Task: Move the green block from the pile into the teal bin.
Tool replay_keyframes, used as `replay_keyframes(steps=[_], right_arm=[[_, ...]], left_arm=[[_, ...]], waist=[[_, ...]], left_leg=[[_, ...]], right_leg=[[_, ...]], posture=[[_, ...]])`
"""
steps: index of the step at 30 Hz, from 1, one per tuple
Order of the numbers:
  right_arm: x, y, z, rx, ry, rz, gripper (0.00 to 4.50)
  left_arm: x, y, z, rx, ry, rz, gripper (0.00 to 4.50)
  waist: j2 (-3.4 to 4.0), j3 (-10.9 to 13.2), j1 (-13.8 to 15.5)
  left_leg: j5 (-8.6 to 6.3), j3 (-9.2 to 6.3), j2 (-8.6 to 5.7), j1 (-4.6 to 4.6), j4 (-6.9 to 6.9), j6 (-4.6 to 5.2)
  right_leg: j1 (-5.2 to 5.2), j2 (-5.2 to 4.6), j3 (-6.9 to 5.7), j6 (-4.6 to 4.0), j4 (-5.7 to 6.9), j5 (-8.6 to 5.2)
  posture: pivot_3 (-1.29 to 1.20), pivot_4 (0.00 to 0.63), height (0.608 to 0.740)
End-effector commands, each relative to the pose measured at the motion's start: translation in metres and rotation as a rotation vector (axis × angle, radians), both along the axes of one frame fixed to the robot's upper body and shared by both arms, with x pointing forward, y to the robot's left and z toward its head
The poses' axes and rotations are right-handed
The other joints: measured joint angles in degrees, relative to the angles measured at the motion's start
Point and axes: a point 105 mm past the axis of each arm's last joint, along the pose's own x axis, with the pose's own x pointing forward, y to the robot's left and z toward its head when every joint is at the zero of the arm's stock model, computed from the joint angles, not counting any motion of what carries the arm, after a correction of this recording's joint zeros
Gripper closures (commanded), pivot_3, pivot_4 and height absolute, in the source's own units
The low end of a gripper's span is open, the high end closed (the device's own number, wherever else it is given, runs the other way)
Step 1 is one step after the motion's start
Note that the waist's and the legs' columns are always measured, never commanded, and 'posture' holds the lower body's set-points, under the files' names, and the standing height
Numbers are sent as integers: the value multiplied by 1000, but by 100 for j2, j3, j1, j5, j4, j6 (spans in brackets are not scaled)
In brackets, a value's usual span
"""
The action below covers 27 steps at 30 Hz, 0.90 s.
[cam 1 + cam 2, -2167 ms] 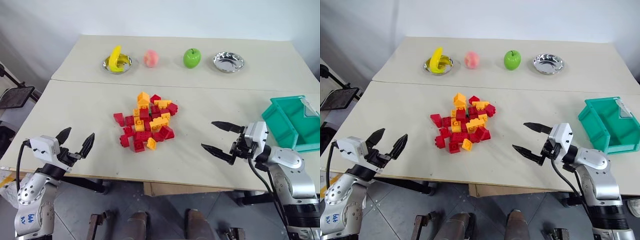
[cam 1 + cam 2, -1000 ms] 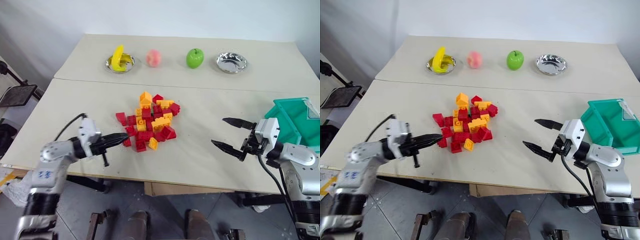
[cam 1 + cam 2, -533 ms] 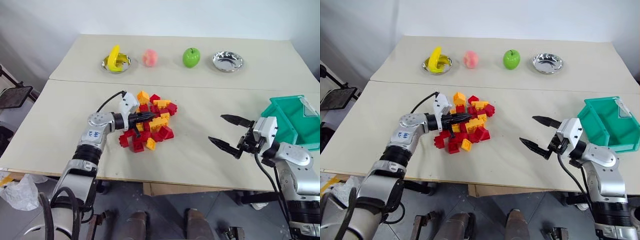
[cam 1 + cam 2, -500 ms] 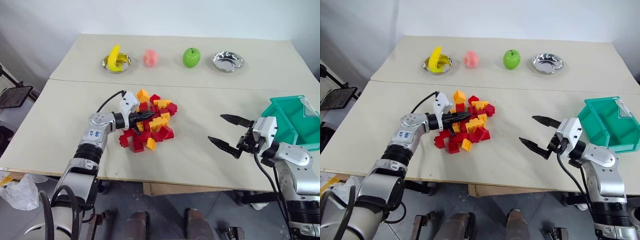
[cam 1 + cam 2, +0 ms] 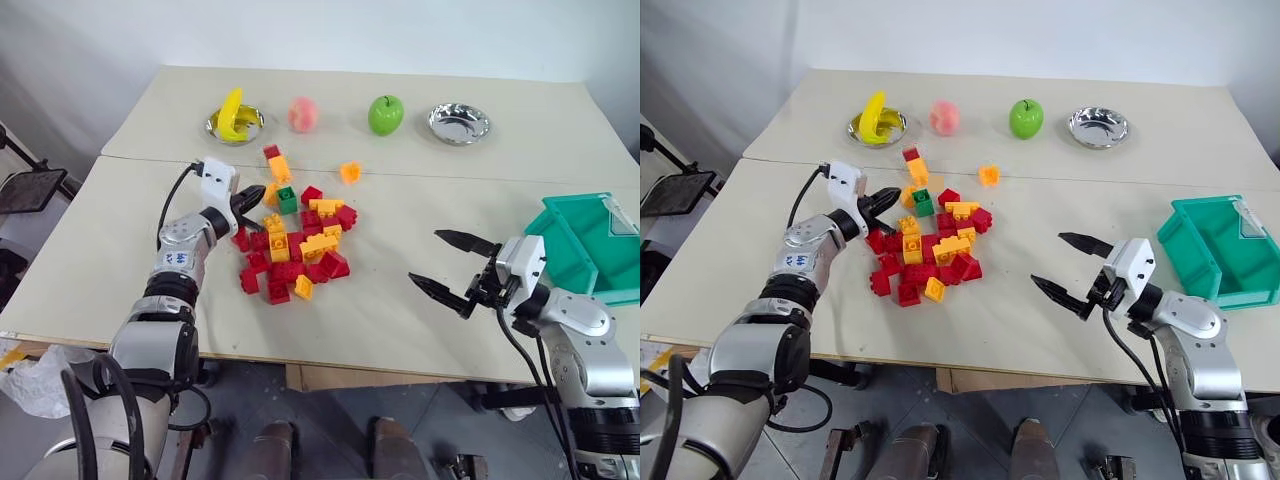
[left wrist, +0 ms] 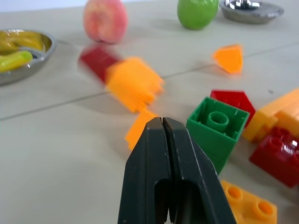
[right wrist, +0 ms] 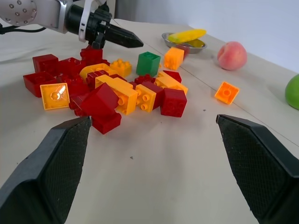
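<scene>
The green block [image 5: 287, 199] lies at the far left edge of the pile [image 5: 297, 247] of red, orange and yellow bricks, its hollow underside turned toward the left wrist view [image 6: 217, 128]. My left gripper [image 5: 257, 192] is shut and empty, pointing level, with its tip just left of the green block. My right gripper [image 5: 424, 258] hovers open and empty over the table, right of the pile. The teal bin [image 5: 561, 246] stands at the table's right edge, just beyond the right gripper.
Loose bricks lie beyond the pile: a red brick [image 5: 271, 152], an orange brick [image 5: 280, 168] and another orange brick [image 5: 349, 172]. Along the far table stand a metal bowl with a banana [image 5: 234, 120], a peach [image 5: 302, 114], a green apple [image 5: 384, 114] and an empty metal bowl [image 5: 459, 122].
My shut left gripper swept forward through the pile's left side, knocking bricks toward the far table and uncovering the green block. The right gripper has stayed put.
</scene>
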Motion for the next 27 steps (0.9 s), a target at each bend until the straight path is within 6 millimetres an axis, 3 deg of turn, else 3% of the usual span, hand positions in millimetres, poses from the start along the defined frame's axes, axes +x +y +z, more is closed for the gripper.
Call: replay_keyframes(steps=[1, 5, 8, 12, 15, 18, 22, 27], right_arm=[[-4, 4, 9, 8, -43, 8, 0], [-4, 5, 8, 8, -40, 7, 0], [-4, 6, 7, 8, -38, 6, 0], [-5, 7, 7, 9, -36, 11, 0], [-5, 9, 6, 12, -36, 18, 0], [-5, 9, 6, 18, -39, 24, 0], [-3, 10, 6, 24, -41, 30, 0], [0, 12, 4, 29, -35, 47, 0]], left_arm=[[-7, -14, 4, 51, -32, -117, 4469], [-24, -24, 2, 64, -39, -288, 4469], [-36, -19, 1, 63, -31, -364, 4469], [-57, 3, 3, 76, -38, -422, 4469], [-67, 33, 15, 36, -99, -345, 4469], [-83, 65, 23, 6, -133, -230, 3914], [-110, 110, 17, 8, -134, -61, 2672], [-146, 144, 4, 24, -86, 68, 1129]], waist=[[-1, -1, 0], [-1, -1, -16], [-1, -1, -27], [-1, -1, -118], [-1, -1, -154], [-1, -1, -164], [-1, -1, -149], [-2, -2, -128]], left_leg=[[0, 0, 0, 0, 0, 0], [0, 1, 1, 1, -1, 0], [0, 3, 1, 1, 0, 0], [0, 2, 3, 2, 1, 0], [0, -1, 4, 3, 4, 0], [0, -20, 10, 6, 2, 0], [0, -26, 9, 9, 1, -1], [-1, -26, 7, 11, 0, -1]], right_leg=[[0, 0, 0, 0, 0, 0], [0, 0, 0, 0, 2, 0], [-3, 0, -1, 0, 5, 0], [-9, 0, -1, -1, 19, 0], [-9, 0, -1, -2, 24, -1], [-17, -1, -1, -4, 31, -2], [-20, -6, -1, -5, 35, -2], [-19, -12, -1, -7, 35, -3]], posture=[[0, 150, 740], [0, 150, 740], [0, 150, 740], [0, 150, 740], [0, 150, 740], [0, 150, 740], [0, 150, 740], [0, 150, 740]])
